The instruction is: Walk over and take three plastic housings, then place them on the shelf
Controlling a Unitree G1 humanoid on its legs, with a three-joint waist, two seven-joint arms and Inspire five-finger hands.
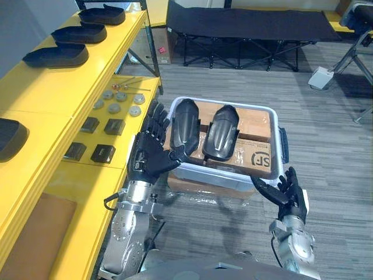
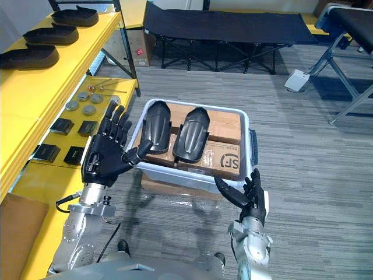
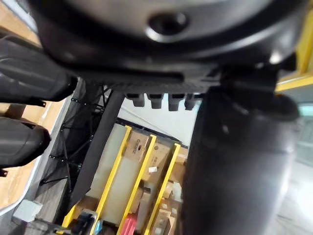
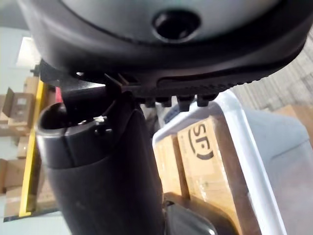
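Left hand [image 1: 150, 156]: fingers straight and spread, thumb out to the side, palm facing the bin [image 1: 278, 125]. Holding nothing. Fingertips are up by the bin's left rim.

Right hand [image 1: 285, 192]: also splayed wide and empty, raised off the bin's near right corner, apart from the rim.

Two housings lie side by side in the bin on cartons [image 1: 252, 153], both beyond my fingertips. The left housing [image 1: 185, 129] is just past my left thumb; its near end sits right at the thumb tip, and I cannot tell whether they touch. The right housing [image 1: 221, 133] lies just beside the first, between my two hands and well ahead of the right fingers.

Shelf [image 1: 64, 93] runs outboard of my left hand. Shelf housings [image 1: 80, 34]: a row of three on the upper level, far past the left fingertips. On the lower level, just outside the left fingers, are grey discs [image 1: 114, 108] and small black blocks [image 1: 115, 126].
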